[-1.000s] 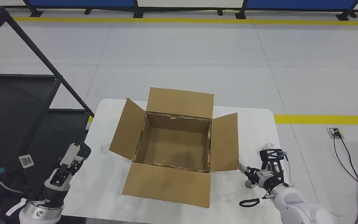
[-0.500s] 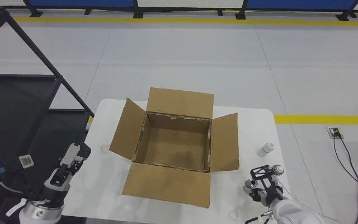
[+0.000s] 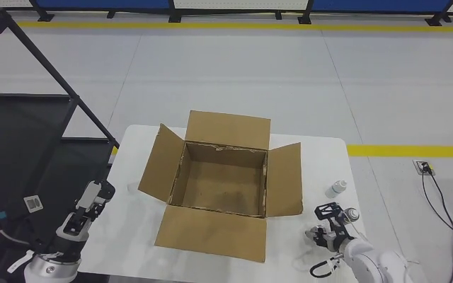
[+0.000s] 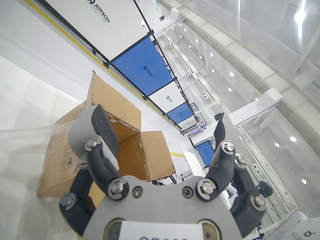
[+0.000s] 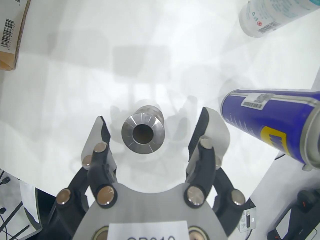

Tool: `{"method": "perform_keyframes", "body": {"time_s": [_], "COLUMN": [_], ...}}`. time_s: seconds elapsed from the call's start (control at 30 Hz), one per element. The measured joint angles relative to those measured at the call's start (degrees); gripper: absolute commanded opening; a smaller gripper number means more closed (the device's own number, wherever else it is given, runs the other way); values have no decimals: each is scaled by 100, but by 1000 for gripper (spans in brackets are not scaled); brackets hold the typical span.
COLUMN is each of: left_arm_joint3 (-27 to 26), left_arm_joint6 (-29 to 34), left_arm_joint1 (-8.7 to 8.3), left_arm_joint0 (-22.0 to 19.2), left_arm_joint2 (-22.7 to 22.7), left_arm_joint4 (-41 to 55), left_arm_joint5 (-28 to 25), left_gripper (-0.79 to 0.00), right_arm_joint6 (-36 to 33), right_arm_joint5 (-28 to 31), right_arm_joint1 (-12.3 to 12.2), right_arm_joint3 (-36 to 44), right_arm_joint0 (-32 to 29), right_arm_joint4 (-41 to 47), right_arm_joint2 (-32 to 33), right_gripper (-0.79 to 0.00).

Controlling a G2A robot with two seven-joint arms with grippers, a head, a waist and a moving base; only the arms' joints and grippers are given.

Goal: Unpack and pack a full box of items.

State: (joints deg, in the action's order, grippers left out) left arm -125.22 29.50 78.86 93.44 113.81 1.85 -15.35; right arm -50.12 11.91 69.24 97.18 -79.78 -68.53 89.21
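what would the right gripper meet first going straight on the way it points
Probably the upright metal cylinder, centred in the right gripper, whose open fingers would straddle it before reaching the table.

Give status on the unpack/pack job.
Done: the box looks empty, and the white bottle, blue spray can and metal cylinder sit out on the table. In hand: the right gripper is open, one finger on either side of the cylinder, not gripping; the left gripper is open and empty. Left: apparently all the repacking.

White surface carries open box; right of it sit white bottle, blue can, metal cylinder.
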Motion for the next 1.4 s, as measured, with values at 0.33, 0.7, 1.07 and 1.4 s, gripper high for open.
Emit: {"method": "perform_keyframes", "body": {"time_s": [0.33,0.7,1.07,1.4], "left_arm_joint3": [0,102,388,386], "left_arm_joint6": [0,-250,-641,-637], "left_arm_joint1": [0,-5,14,13], "left_arm_joint0": [0,144,801,799], "left_arm_joint2": [0,179,592,590], "left_arm_joint4": [0,110,712,708], "left_arm_joint5": [0,-79,-496,-495], "left_gripper": [0,0,0,0], "right_arm_joint6": [-117,-652,-2211,-2422], "right_arm_joint5": [130,-708,-942,-2137], "right_arm_joint1": [-50,-85,122,1066], "right_arm_joint3": [382,3506,3476,108], "right_arm_joint0": [-89,-501,2168,5277], "right_arm_joint4": [348,-58,-820,95], "right_arm_joint2": [168,302,-2421,-5025], "right_gripper": [-785,-785,-785,-785]}}
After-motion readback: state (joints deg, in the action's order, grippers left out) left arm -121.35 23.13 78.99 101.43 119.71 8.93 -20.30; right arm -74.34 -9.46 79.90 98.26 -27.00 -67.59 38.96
